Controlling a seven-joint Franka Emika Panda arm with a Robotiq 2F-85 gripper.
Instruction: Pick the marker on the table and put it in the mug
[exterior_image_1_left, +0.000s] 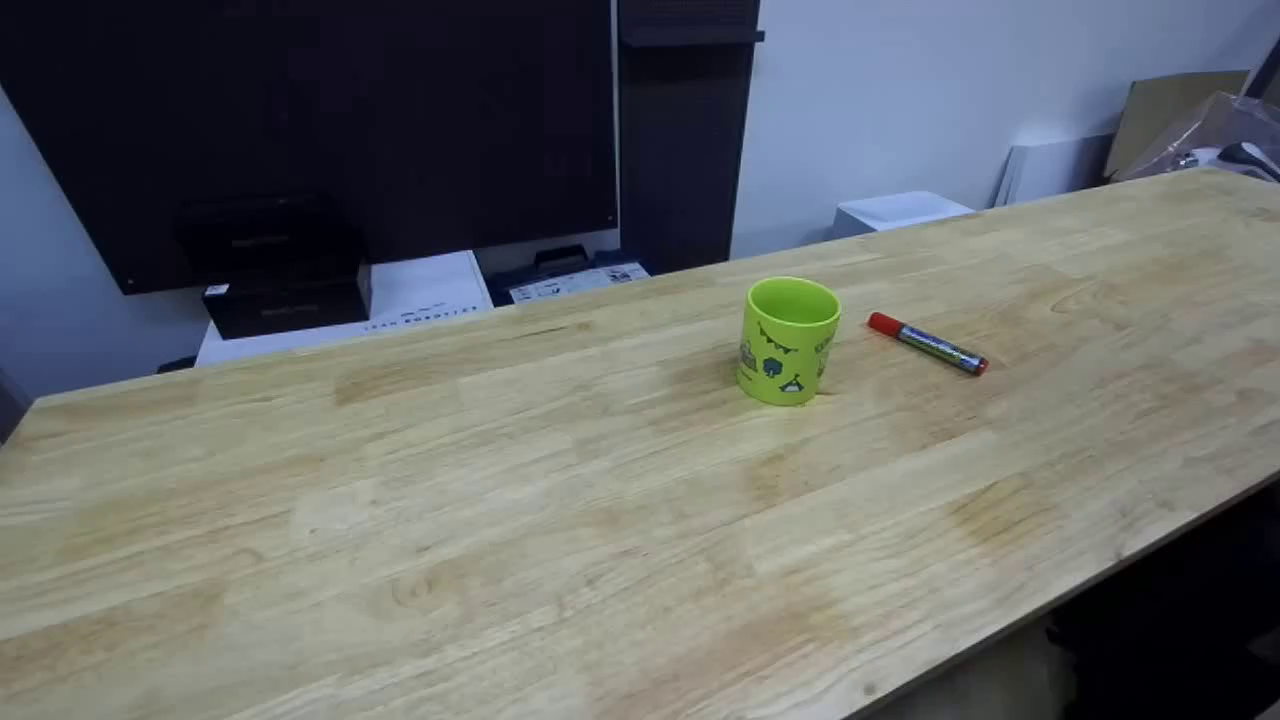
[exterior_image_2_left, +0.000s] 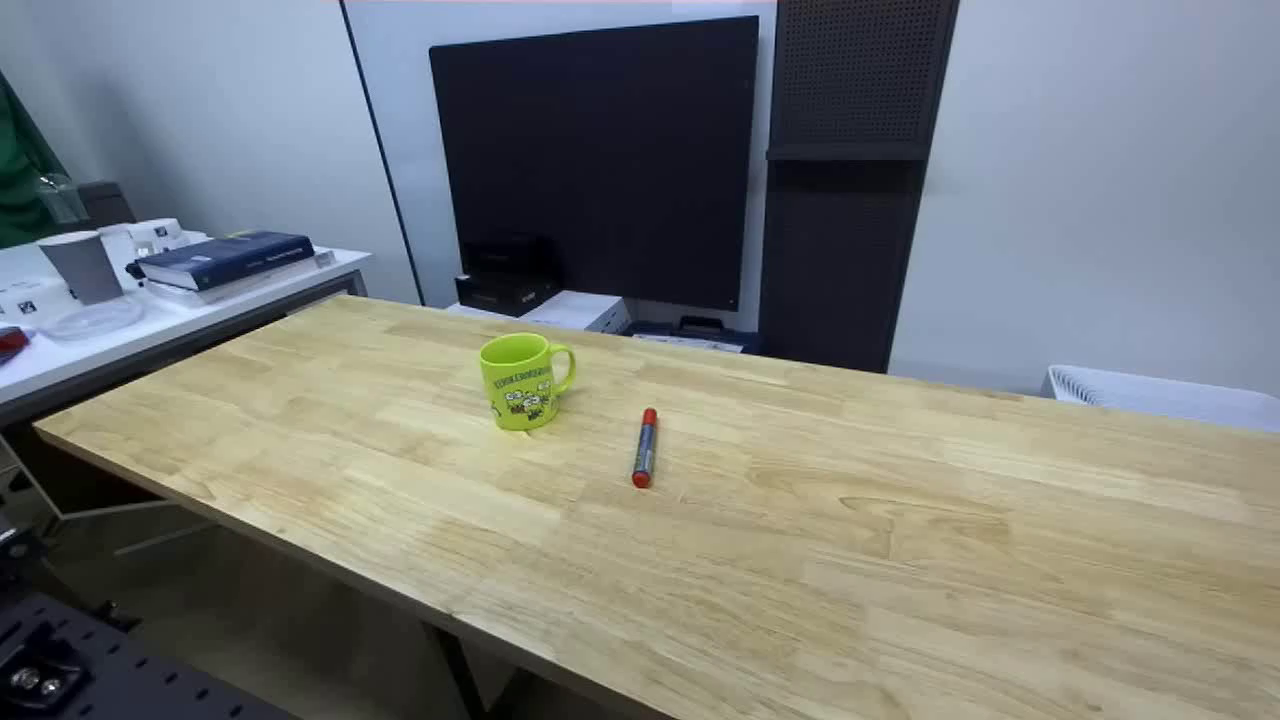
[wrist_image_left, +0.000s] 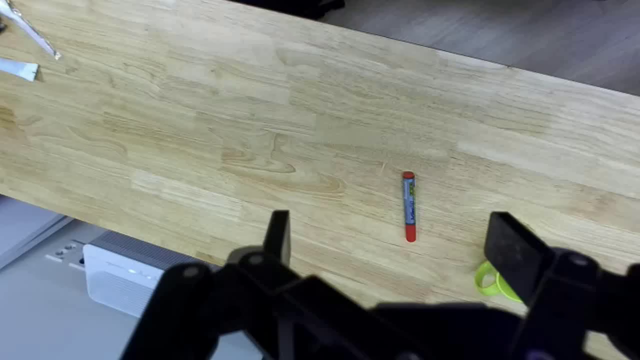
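Pale walls and a large black board are seen behind the wooden surface, by which a marker and a bright green mug are carried, near each other but not touching. The task is judged to be hardly begun: the marker is laid flat, nothing is seen poking out of the upright mug, and the lifting, the carrying and the lowering in are all left to be done. The jaws are shown in the wrist view only; there they are spread wide, and nothing is held or touched by them. The marker is framed in the gap between them, partly ahead of their ends in that view, with its red cap turned toward them, and it is judged to lie well below. Part of the mug is hidden behind one of the jaws, though this is taken as overlap, not contact. For the next move, a descent over the marker's middle is called for; it appears lined up across the closing direction. Afterwards it would probably have to be tipped upright before being dropped in.
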